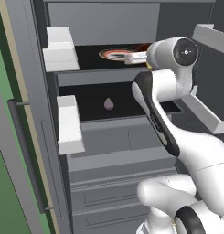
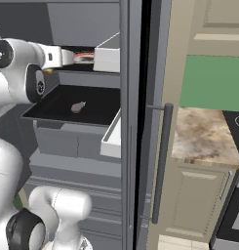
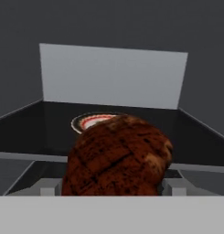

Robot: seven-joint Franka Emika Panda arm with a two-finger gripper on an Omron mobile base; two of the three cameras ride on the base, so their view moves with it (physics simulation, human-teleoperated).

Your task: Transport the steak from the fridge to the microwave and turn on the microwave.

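In the hand view the steak (image 3: 118, 155), a dark red-brown grilled lump, sits close between the fingertips of my gripper (image 3: 111, 188). The jaws stand wide and press its two sides, so the gripper is shut on it. Behind it the red-rimmed plate (image 3: 93, 121) lies on the black shelf. From the base, my hand (image 1: 134, 57) reaches into the upper shelf of the fridge (image 1: 109, 151), beside the plate (image 1: 111, 55). The same hand (image 2: 57, 56) and plate (image 2: 85, 57) show from the right. The microwave is out of view.
A small pale pinkish bulb (image 1: 109, 104) lies on the lower black shelf (image 2: 78, 107). White door bins (image 1: 63, 52) hang on the left door and another bin (image 2: 112, 137) on the right door. A stone counter (image 2: 204, 132) and a stove edge (image 2: 235, 122) lie to the right.
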